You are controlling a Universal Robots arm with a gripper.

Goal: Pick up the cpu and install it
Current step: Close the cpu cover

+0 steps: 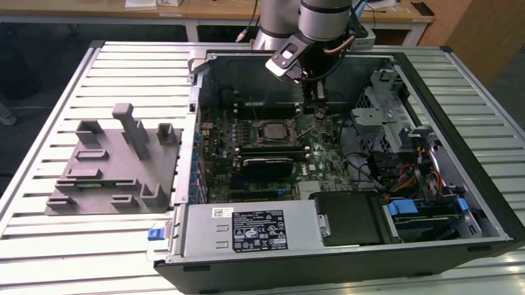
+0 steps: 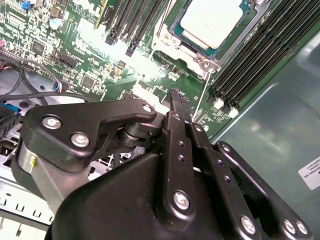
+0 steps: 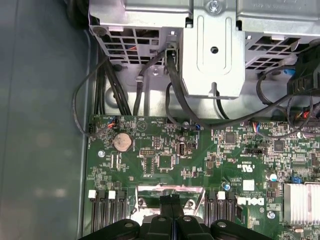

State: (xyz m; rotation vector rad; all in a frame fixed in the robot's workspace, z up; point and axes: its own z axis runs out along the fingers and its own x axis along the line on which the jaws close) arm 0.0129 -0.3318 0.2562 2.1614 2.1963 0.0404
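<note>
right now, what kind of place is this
Likely a robotics lab bench: an open black desktop computer case lies on a slatted metal table, a grey moulded plastic fixture block beside it, wooden desks behind.

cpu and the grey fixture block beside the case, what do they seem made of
The cpu: pale silver top with a dull sheen, likely metal; its greenish rim suggests circuit board. The grey fixture block: uniform matte grey, no glint, blocky moulded shapes, probably plastic.
</note>
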